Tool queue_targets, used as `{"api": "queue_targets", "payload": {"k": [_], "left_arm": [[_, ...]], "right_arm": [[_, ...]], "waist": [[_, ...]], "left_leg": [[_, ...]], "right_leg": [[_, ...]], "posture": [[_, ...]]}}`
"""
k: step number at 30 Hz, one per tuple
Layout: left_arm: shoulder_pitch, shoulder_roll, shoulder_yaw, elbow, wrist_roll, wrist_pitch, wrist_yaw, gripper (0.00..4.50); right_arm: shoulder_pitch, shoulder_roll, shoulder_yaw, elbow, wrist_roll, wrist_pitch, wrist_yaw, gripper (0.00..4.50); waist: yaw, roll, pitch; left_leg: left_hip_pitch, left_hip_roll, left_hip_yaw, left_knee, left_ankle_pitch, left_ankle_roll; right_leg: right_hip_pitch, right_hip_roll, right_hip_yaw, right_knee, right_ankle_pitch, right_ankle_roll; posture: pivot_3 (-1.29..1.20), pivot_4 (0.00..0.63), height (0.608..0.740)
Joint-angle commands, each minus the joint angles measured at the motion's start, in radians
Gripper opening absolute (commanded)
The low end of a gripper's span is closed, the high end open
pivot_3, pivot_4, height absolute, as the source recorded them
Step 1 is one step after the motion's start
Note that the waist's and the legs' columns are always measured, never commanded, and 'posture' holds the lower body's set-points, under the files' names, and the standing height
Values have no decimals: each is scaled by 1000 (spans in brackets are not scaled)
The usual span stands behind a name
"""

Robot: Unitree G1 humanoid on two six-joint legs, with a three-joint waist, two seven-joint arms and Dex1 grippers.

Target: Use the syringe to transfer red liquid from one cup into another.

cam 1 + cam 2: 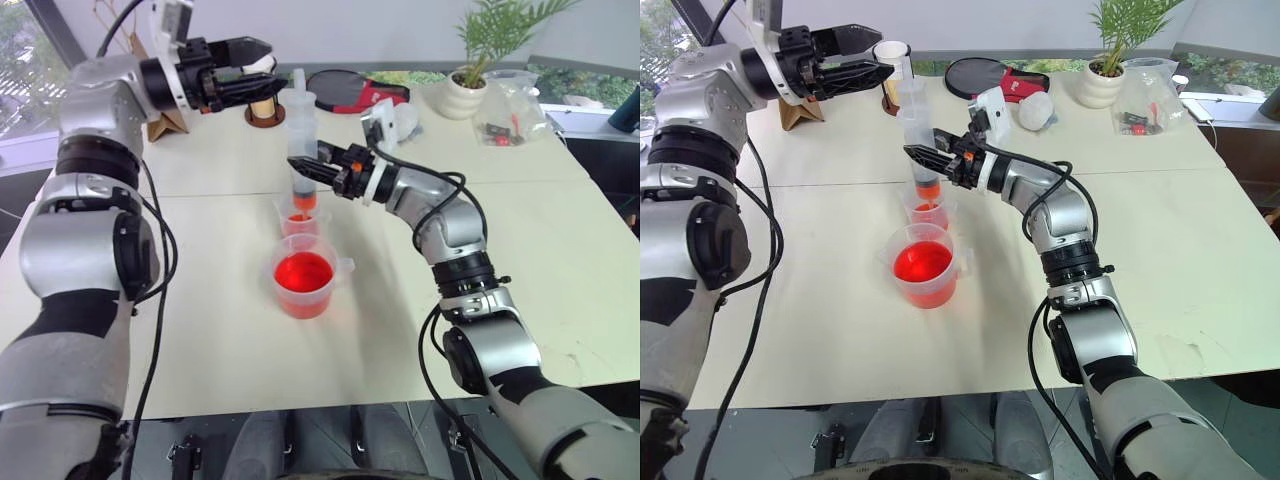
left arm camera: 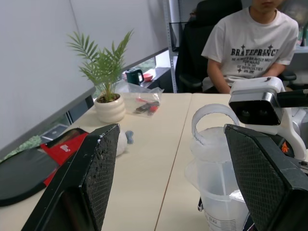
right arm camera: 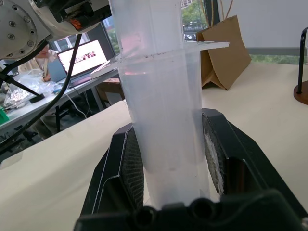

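The syringe (image 1: 300, 125) stands upright, its orange-red tip just inside the small narrow cup (image 1: 299, 220), which holds a little red liquid. My right gripper (image 1: 306, 168) is shut on the lower barrel, and its pads (image 3: 131, 175) press both sides of the syringe (image 3: 163, 120). My left gripper (image 1: 268, 66) hangs open, level with the plunger ring (image 2: 215, 120), which sits just past its fingertips, untouched. The wide beaker (image 1: 303, 280), with a pool of red liquid, stands in front of the small cup.
A cream cup in a wire holder (image 1: 265, 105) and a brown paper bag (image 1: 165, 122) stand behind the syringe. Farther right are a black-and-red object (image 1: 350, 90), a potted plant (image 1: 465, 88) and a plastic bag (image 1: 510, 115). A person (image 2: 250, 48) sits beyond the table.
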Motion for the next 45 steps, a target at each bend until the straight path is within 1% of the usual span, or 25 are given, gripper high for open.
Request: {"api": "queue_targets", "payload": {"k": [1,6,7,9,10,11,12,14,15,21,26,37,45], "left_arm": [[-7,-3,13,-20,-1,-16,8,3552],[-11,-36,-1,-16,15,-38,16,3552],[-11,-43,-2,-15,18,-44,18,3312],[-18,-57,1,-12,16,-51,29,2714],[-21,-62,3,-11,14,-51,31,2161],[-23,-65,5,-10,13,-51,34,1762],[-25,-67,7,-9,12,-51,33,1134],[-25,-69,8,-7,11,-51,30,121],[-25,-69,9,-6,10,-50,28,49],[-22,-62,9,-17,3,-20,-13,49],[22,-69,-16,-27,22,-16,-34,49],[104,-112,-25,-63,18,-1,-23,49],[136,-131,-30,-85,20,10,-20,49]], "right_arm": [[-30,11,-15,-43,16,-12,8,1429],[-19,14,-3,-70,16,-2,15,1429],[-16,15,0,-75,14,0,16,1429],[-8,15,8,-82,10,1,20,1429],[-5,15,10,-84,9,1,21,1429],[-3,15,12,-85,7,1,20,1429],[-2,15,13,-86,7,1,19,1429],[-2,15,12,-84,5,1,17,1429],[-2,16,12,-84,5,1,16,1429],[-7,18,7,-74,2,-8,8,1429],[-26,29,-16,-66,17,-11,-6,1429],[-72,21,-40,-45,17,-32,-16,1429],[-90,19,-47,-48,18,-39,-20,1429]], "waist": [[0,0,0],[2,0,0],[1,0,0],[0,0,0],[0,0,0],[0,0,0],[0,0,0],[1,0,0],[0,0,0],[0,0,0],[1,0,0],[0,0,0],[0,0,0]], "left_leg": [[0,0,0,0,0,0],[0,0,0,0,0,0],[0,0,0,0,0,0],[0,0,0,0,0,0],[0,0,0,0,0,0],[0,0,0,0,0,0],[0,0,0,0,0,0],[0,0,0,0,0,0],[0,0,0,0,0,0],[0,0,0,0,0,0],[0,0,0,0,0,0],[0,0,0,0,0,0],[0,0,0,0,0,0]], "right_leg": [[0,0,0,0,0,0],[0,0,0,0,0,0],[0,0,0,0,0,0],[0,0,0,0,0,0],[0,0,0,0,0,0],[0,0,0,0,0,0],[0,0,0,0,0,0],[0,0,0,0,0,0],[0,0,0,0,0,0],[0,0,0,0,0,0],[0,0,0,0,0,0],[0,0,0,0,0,0],[0,0,0,0,0,0]], "posture": [[0,150,740],[0,150,740],[0,150,740],[0,150,740],[0,150,740],[0,150,740],[0,150,740],[0,150,740],[0,150,740],[0,150,740],[0,150,740],[0,150,740],[0,150,740]]}}
